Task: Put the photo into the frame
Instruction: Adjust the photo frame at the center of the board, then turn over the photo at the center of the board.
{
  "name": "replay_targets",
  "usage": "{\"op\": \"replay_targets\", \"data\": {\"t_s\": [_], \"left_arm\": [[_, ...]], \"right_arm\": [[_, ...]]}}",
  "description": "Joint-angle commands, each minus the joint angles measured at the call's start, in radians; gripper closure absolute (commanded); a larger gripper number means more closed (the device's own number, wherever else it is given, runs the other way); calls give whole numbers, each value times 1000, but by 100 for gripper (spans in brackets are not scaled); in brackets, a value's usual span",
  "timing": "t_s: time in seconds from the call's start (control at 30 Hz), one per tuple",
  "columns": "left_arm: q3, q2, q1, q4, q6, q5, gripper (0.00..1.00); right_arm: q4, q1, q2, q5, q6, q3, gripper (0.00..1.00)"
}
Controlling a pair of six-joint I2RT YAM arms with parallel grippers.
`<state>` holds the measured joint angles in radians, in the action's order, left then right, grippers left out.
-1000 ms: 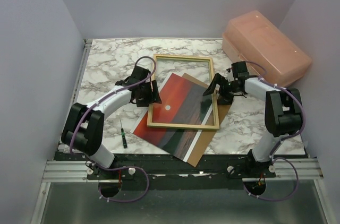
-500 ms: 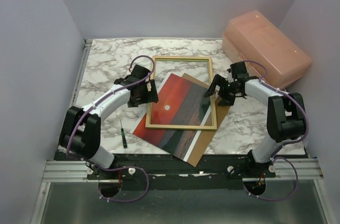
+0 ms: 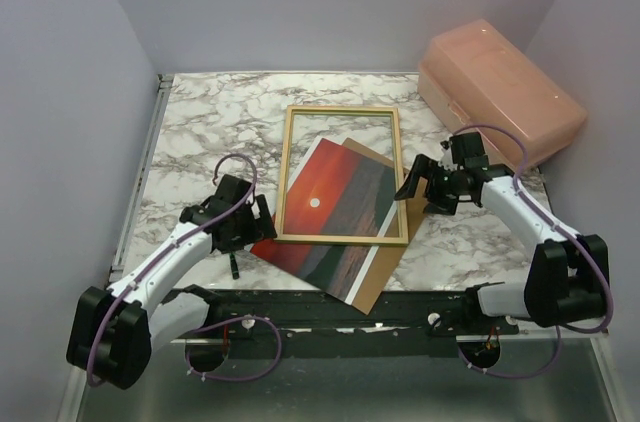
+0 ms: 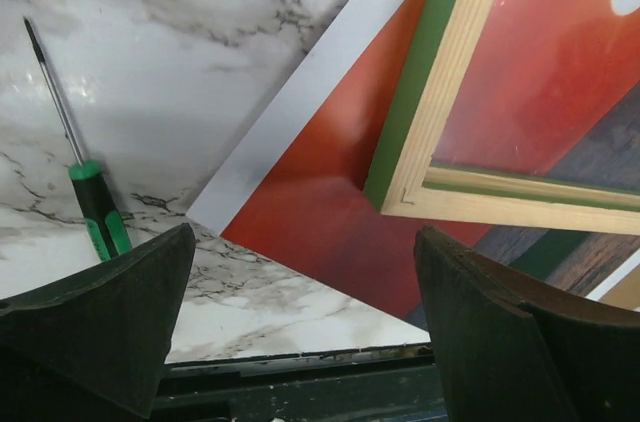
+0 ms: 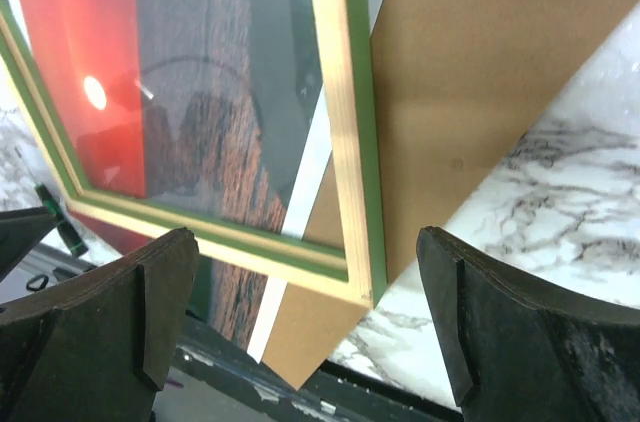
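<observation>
Frame [image 3: 340,237] is seen laid flat, wood side up, on counter [image 3: 200,132] over photo [image 3: 310,257], which is skewed beneath w/ its near corners sticking out. L end effector [image 3: 252,222] is held spread near frame's near-left corner, nothing gripped; R end effector [image 3: 420,184] is likewise spread beside right rail.

A white table top [image 3: 200,122] veined with grey marbling is enclosed on three sides by plain pale lilac walls [image 3: 330,2], is bordered along its near edge by an aluminium rail [image 3: 340,330], and is evenly lit.
</observation>
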<state>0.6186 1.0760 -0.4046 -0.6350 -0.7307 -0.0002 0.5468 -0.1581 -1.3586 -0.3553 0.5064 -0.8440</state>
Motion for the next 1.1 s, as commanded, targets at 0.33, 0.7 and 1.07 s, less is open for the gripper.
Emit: {"op": "replay_targets", "data": {"t_s": [0.33,0.7,1.07], "left_arm": [[-271,-124,189,236,-120,304,29],[-265,-201,240,140,-125,279,31],[-240,-179,239,87,-134,175,22]], "right_arm": [[14,-160,165,-146,109,144,18],[-115,-371,124,-87,241,189,27],[-269,-457,-8,-60,303,241,49]]}}
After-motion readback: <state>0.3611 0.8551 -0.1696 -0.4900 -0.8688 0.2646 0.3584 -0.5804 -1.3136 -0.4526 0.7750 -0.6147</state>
